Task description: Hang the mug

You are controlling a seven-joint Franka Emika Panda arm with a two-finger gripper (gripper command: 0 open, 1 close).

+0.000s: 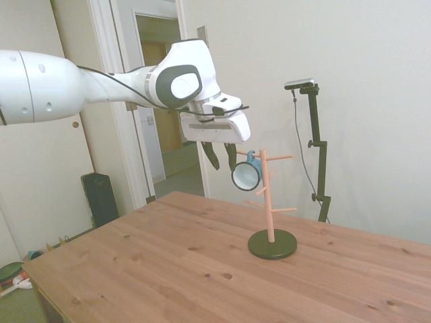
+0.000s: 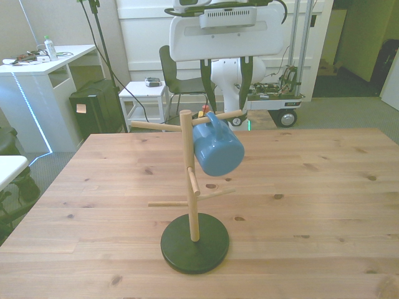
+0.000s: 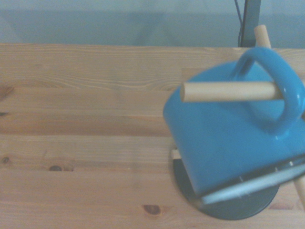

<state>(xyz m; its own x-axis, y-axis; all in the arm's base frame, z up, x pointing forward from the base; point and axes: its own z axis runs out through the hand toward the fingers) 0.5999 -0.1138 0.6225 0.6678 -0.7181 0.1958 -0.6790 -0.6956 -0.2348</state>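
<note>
While hanging by its small blue handle from an upper peg of the pale wooden peg stand, small light-blue enamel-style mug tilted, thin dark rim and white inside turned toward the side camera, blue bottom turned toward the front camera. Peg passed right through the handle loop, seen closest in the wrist view, with the peg's blunt end sticking out past the handle. Mug clear of the tabletop, well above the stand's round dark base, on the front view's right of the upright post. Other pegs on the stand bare, angled out at different heights. Stand upright on the light wooden plank table, toward the side view's right. White Franka arm's two-finger gripper just beside the mug and slightly above it, dark fingers pointing down, spread apart and holding nothing, no gap visible between the nearer one and the mug in the side view. Behind the table in the front view, a white desk and a dark chair
</note>
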